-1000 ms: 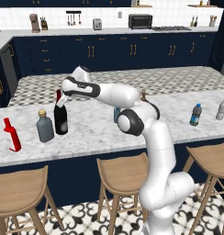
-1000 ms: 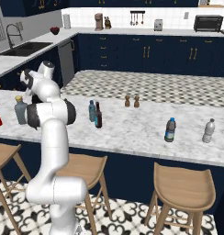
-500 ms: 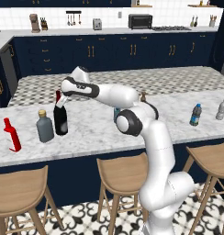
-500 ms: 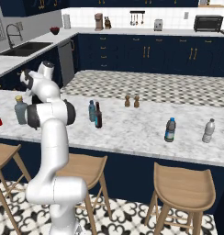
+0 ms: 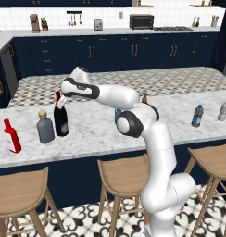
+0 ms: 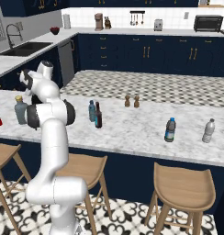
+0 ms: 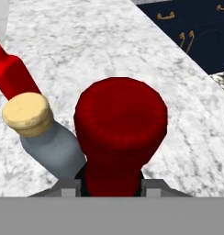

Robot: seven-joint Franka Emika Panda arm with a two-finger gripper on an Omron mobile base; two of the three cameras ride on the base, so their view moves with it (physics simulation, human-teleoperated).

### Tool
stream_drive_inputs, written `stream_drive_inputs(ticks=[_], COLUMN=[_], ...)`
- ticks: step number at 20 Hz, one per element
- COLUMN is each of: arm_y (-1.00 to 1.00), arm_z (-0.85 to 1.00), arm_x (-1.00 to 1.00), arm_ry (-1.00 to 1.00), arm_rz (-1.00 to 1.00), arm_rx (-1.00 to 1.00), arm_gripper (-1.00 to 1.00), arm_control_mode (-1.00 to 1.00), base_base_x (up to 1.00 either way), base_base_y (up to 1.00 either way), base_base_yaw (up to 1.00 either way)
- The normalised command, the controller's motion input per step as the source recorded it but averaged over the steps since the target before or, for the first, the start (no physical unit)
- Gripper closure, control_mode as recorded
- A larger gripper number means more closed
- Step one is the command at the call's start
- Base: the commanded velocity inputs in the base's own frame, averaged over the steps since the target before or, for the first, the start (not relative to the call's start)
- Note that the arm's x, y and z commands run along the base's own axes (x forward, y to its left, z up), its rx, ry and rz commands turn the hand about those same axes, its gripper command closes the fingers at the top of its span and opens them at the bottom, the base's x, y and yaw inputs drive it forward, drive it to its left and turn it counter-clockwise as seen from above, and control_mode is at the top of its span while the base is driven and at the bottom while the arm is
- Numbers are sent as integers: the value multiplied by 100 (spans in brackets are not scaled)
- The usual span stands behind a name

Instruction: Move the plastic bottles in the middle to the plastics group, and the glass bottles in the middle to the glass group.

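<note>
Upright near the counter's left end, the wine bottle (image 5: 61,121) stands just beside the squat grey bottle (image 5: 45,129), its red neck rising straight between the fingers of the hand (image 5: 62,100), apparently closed on it.

1. At the left of the left base view, the wine bottle (image 5: 61,119) stands just beside the grey bottle (image 5: 45,127), with almost no gap between them.
2. The red bottle (image 5: 12,136) stands further left, with bare counter (image 5: 94,132) between it and the grey bottle.
3. Right of the wine bottle, marble lies open toward the arm.
</note>
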Motion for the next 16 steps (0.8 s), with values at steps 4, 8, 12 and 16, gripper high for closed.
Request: stream_drive_inputs(ticks=[4,8,12,16], arm_y=[0,0,0,0], arm_z=[0,0,0,0], arm_x=[0,-4,-8,-20], arm_ry=[0,0,0,0], arm_rz=[0,0,0,0], arm_rx=[0,0,0,0], arm_gripper=[-100,-100,-100,-100], arm_control_mode=[-100,-100,-100,-100], base_base_x=[0,0,0,0], base_base_y=[0,0,0,0], base_base_yaw=[0,0,0,0])
